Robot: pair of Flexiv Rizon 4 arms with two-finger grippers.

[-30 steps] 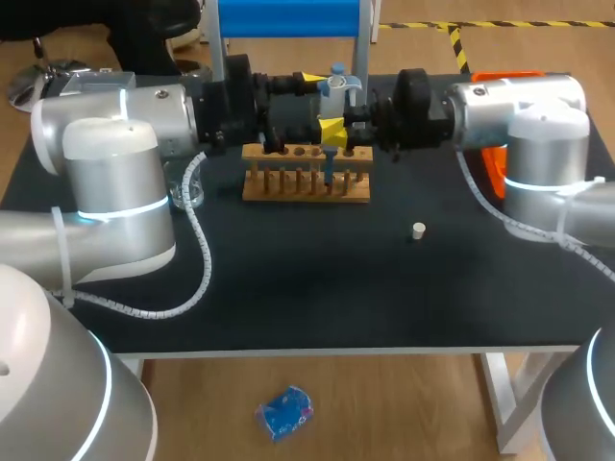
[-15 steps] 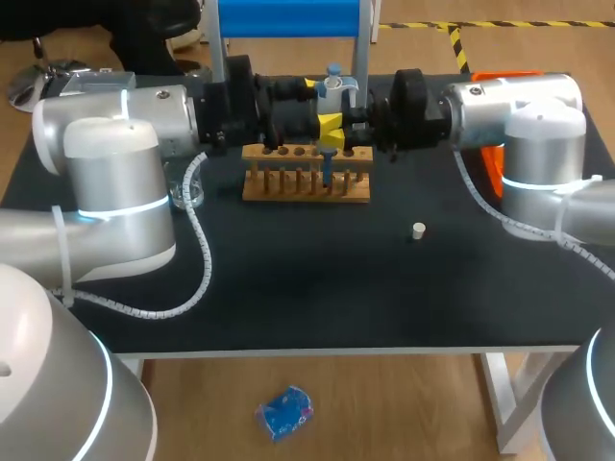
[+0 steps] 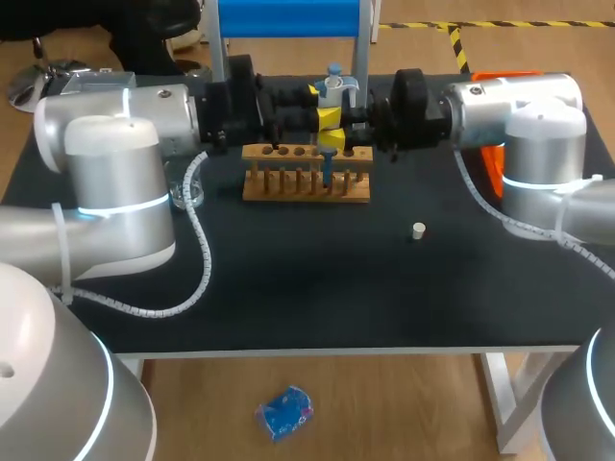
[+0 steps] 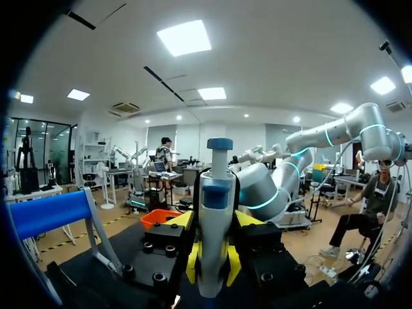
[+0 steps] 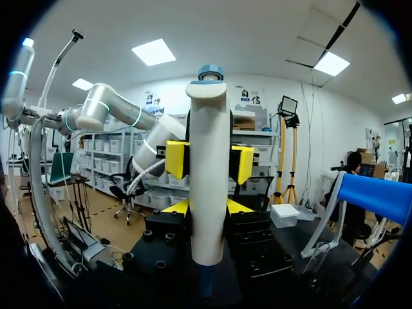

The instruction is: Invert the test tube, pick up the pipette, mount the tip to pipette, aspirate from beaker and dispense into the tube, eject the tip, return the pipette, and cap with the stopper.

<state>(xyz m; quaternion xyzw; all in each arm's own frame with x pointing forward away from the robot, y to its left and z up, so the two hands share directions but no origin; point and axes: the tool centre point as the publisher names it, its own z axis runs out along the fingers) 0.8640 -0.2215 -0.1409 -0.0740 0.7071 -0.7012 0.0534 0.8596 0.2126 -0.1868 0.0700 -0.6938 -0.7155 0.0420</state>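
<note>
left end effector (image 4: 212, 261) level on pipette (image 4: 215, 193)

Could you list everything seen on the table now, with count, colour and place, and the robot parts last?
pipette: one, white and blue, upright above the rack.
rack: one, wooden, far middle of table.
stopper: one, white, right of the rack.
beaker: one, clear, left of the rack.
stand: one, blue, behind the rack.
left pincer: one, yellow tips, closing on the pipette.
right pincer: one, yellow tips, shut on the pipette.

Head overhead; wrists face-to-face, sharing pipette (image 4: 214, 212).
</note>
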